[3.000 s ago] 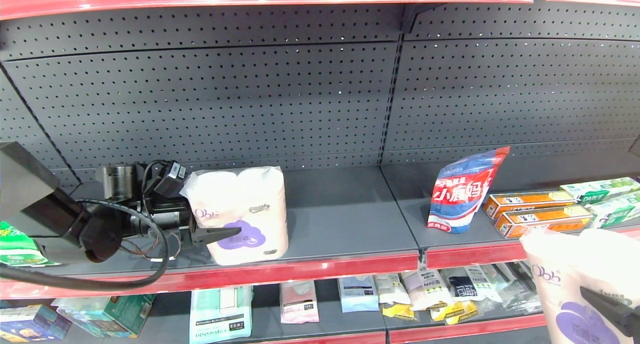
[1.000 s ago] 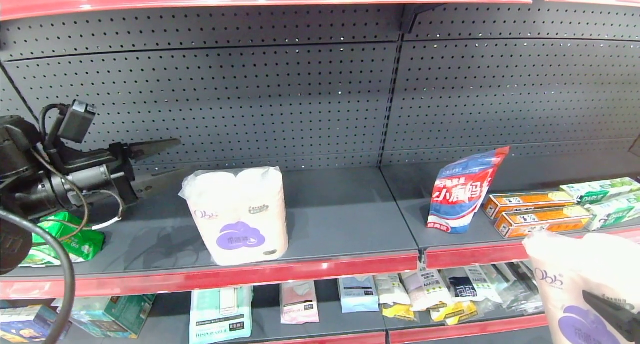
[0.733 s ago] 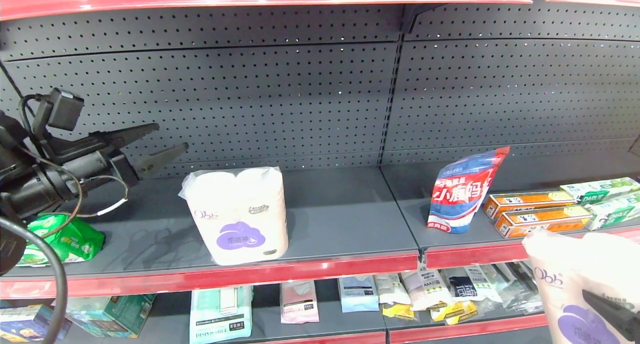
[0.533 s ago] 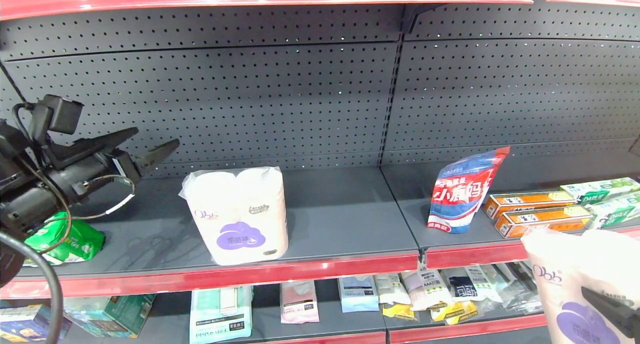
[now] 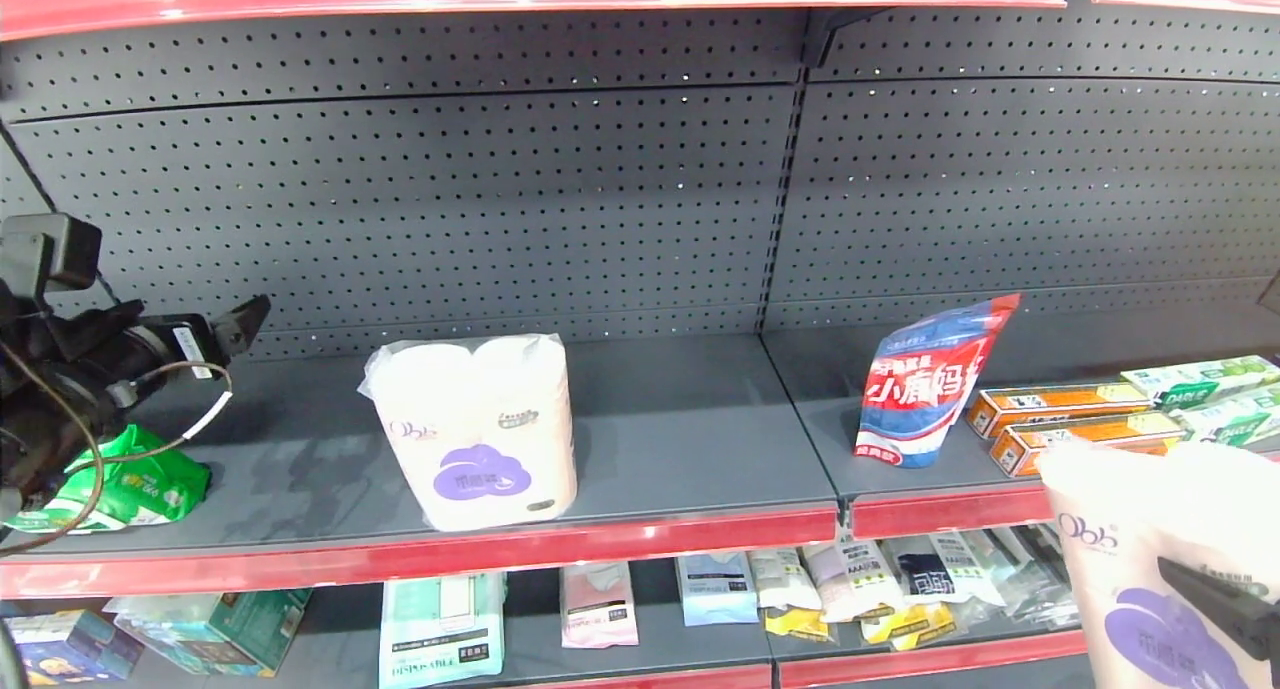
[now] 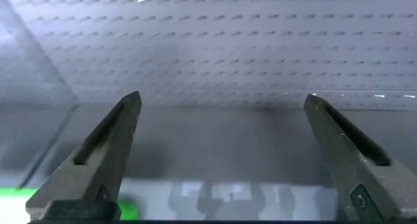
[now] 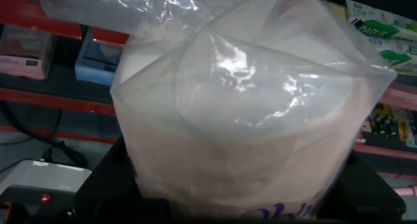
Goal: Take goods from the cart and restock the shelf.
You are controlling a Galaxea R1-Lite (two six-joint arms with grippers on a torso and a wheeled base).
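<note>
On the grey shelf (image 5: 690, 449) with its red front edge, one pack of toilet rolls (image 5: 478, 429) stands upright near the front, left of centre. Well to its left, above a green packet (image 5: 130, 484) lying on the shelf, the left gripper (image 6: 221, 101) hangs with its fingers spread wide and nothing between them, pointing toward the perforated back panel (image 5: 450, 199). At the near right, in front of the shelf's edge, the right gripper (image 5: 1190, 584) is clamped on a second pack of toilet rolls (image 5: 1130, 529), one dark finger across its front. Farther right on the shelf stands a blue and red pouch (image 5: 930, 384), then orange boxes (image 5: 1070, 414) and green-and-white boxes (image 5: 1200, 379). Small packets (image 5: 720, 584) lie on the lower shelf (image 5: 535, 619).
</note>
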